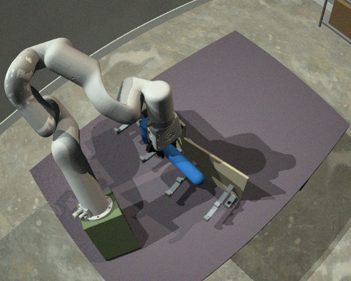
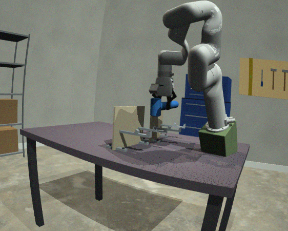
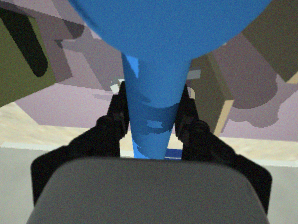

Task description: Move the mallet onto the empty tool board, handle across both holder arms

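Observation:
My gripper is shut on the handle of the blue mallet and holds it in the air, well above the holder arms. In the exterior view the gripper grips the handle just beside the cylinder-shaped head. In the wrist view the black fingers clamp the handle, and the head fills the top. The handle's rounded end points along the boards toward the empty tool board. That board's two grey arms are bare. The first board's arms lie under the arm.
The first board is mostly hidden behind my wrist in the top view. The green robot base stands at the middle of one of the table's edges. A shelf with boxes and a blue cabinet stand off the table.

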`<state>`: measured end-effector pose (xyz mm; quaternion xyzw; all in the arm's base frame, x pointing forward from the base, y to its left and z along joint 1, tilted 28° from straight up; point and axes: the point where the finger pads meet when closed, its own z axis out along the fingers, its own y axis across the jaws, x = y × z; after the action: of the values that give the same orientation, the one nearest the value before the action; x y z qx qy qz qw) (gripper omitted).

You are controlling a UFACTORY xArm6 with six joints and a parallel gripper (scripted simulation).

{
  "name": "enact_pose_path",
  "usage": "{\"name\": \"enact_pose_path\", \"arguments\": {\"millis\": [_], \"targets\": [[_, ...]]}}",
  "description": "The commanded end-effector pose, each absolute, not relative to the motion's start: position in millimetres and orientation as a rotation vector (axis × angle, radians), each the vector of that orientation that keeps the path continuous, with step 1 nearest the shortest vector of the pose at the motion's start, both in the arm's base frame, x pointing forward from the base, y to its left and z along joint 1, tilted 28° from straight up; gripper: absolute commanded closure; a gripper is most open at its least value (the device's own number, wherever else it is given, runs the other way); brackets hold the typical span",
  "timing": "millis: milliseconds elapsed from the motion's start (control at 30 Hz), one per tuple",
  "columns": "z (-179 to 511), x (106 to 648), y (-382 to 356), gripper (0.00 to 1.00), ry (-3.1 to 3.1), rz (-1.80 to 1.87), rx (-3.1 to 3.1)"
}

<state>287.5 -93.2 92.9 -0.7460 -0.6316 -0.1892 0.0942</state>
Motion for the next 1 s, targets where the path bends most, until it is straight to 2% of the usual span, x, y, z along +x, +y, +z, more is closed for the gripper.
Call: {"name": "enact_pose_path", "arguments": {"millis": [0,367,967], "targets": [[72.9,277.7,-127.9,1.00,-1.870,-0.585,-2.195],[36.0,240.7,-176.6,1.00,-1.856,-0.635,-2.180],[19.0,246.9,-169.8,1.00,-2.101,-0.679,-2.002]]}}
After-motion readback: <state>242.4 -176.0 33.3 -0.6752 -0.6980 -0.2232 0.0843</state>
